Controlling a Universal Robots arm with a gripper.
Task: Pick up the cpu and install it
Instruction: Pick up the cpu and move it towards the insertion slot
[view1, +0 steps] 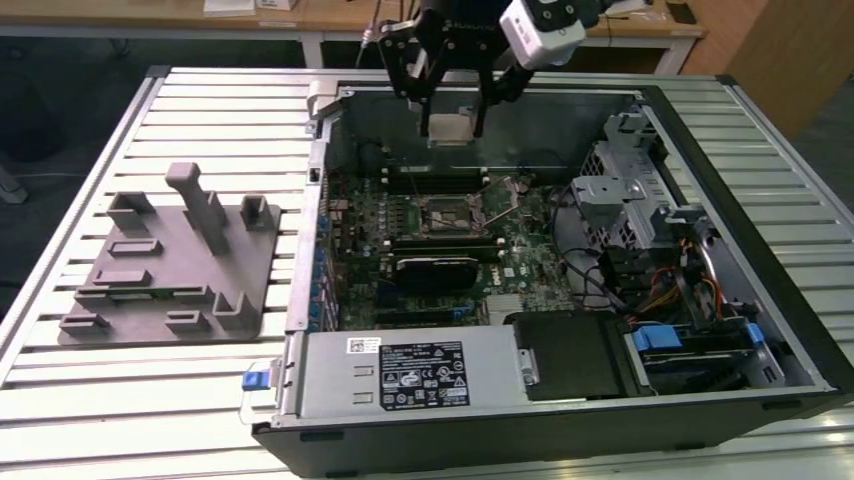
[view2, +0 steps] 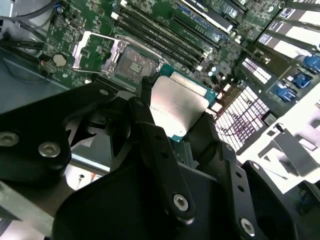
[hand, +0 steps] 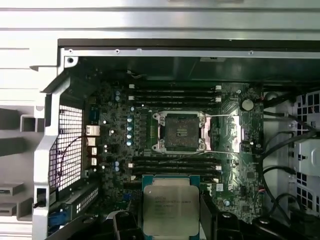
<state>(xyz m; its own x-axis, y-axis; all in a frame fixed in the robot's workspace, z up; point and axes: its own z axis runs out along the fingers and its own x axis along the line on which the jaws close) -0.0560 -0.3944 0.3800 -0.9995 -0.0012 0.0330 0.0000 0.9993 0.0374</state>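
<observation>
On the exterior view's left a grey tray (view1: 167, 265) with upright posts is seen on the slatted counter (view1: 200, 100), and just beside it, to the right, the open computer case (view1: 534, 445) is laid. Over the case's far part the cpu (view1: 450, 128) is pinched by its edges in the hand (view1: 451, 118), held clear above the motherboard (view1: 354, 240) and apart from the open socket (view1: 454, 212).

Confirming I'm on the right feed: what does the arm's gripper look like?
The gripper is matte black. Its two fingers are built from jointed link bars pinned with silver screws. A white box-shaped camera is mounted beside it at the wrist.
</observation>
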